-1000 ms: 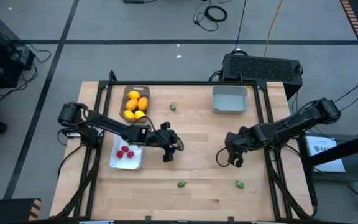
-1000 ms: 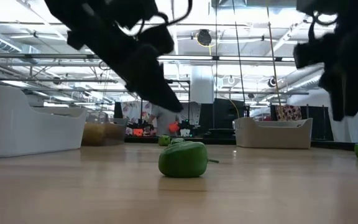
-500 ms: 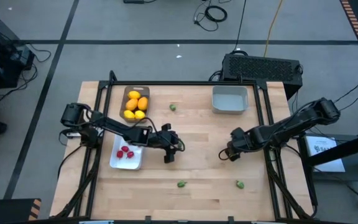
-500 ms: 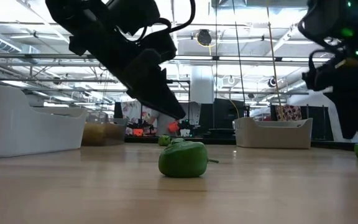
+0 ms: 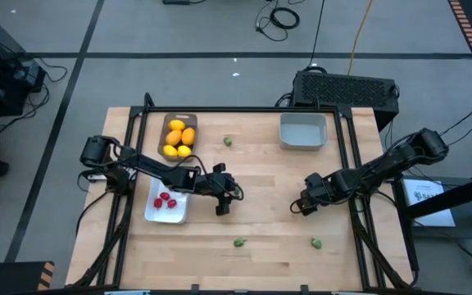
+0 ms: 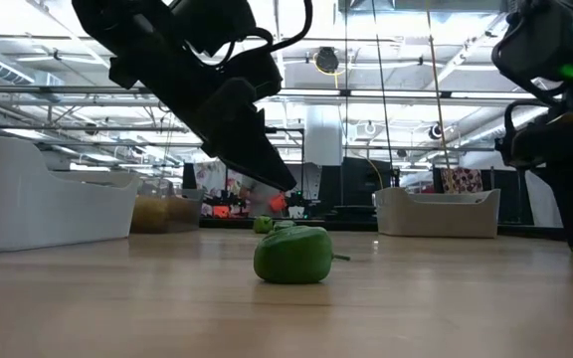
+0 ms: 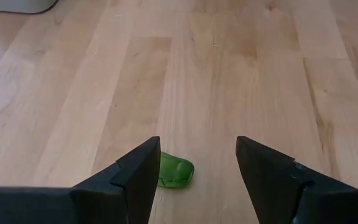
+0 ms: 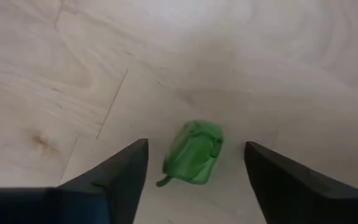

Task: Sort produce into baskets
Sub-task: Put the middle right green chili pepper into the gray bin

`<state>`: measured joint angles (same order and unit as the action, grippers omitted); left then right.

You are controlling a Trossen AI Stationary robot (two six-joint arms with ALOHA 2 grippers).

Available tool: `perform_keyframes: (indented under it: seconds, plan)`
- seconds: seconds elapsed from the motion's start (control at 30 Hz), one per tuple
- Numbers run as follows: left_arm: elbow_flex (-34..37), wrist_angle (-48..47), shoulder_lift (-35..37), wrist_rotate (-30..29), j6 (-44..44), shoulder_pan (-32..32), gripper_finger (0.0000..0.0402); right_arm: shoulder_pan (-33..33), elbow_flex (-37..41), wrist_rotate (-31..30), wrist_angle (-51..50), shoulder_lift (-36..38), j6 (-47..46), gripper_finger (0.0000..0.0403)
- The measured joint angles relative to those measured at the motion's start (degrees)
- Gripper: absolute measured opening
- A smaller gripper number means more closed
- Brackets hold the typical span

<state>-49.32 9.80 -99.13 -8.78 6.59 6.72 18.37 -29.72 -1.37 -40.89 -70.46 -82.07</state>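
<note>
My left gripper (image 5: 222, 205) is open and empty over the middle of the table, right of the white tray (image 5: 156, 215) that holds red berries (image 5: 165, 200). A green piece (image 7: 176, 171) lies on the wood just beyond its fingertips. My right gripper (image 5: 300, 206) is open and empty at the right of the table, above another green piece (image 8: 194, 152), which shows between its fingers without touching them. Green pieces lie at the near middle (image 5: 238, 242), the near right (image 5: 315, 242) and the far middle (image 5: 228, 141). Lemons (image 5: 179, 135) and orange fruit fill the grey-brown tray (image 5: 167, 121).
The pale grey bin (image 5: 303, 131) stands at the far right, with a black vented box (image 5: 347, 86) behind it, off the table. Bare wood lies between the two arms. In the low view the near-middle green piece (image 6: 291, 255) sits on the table in front of both arms.
My right gripper has gone down toward the table, in the direction of the green piece beneath it, and has tipped its fingers downward. It has stayed open and empty. The produce has not moved.
</note>
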Motion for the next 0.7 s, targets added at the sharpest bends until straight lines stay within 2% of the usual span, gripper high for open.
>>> perform_keyframes:
  seconds: [0.47,0.57,0.7]
  plan:
    - [0.00,-0.15,0.00,0.23,-0.02,0.07,0.0219,0.11,-0.13,-1.77,-0.03,0.00,2.51,0.0072]
    - [0.00,-1.52,0.04,1.62,0.08,0.07,0.0219,0.11,-1.41,-1.67,-0.24,0.03,3.89,0.0051]
    - [0.00,-4.00,1.18,4.29,1.00,0.07,0.0218,-0.77,-4.86,-1.74,-0.51,0.23,6.87,0.0049]
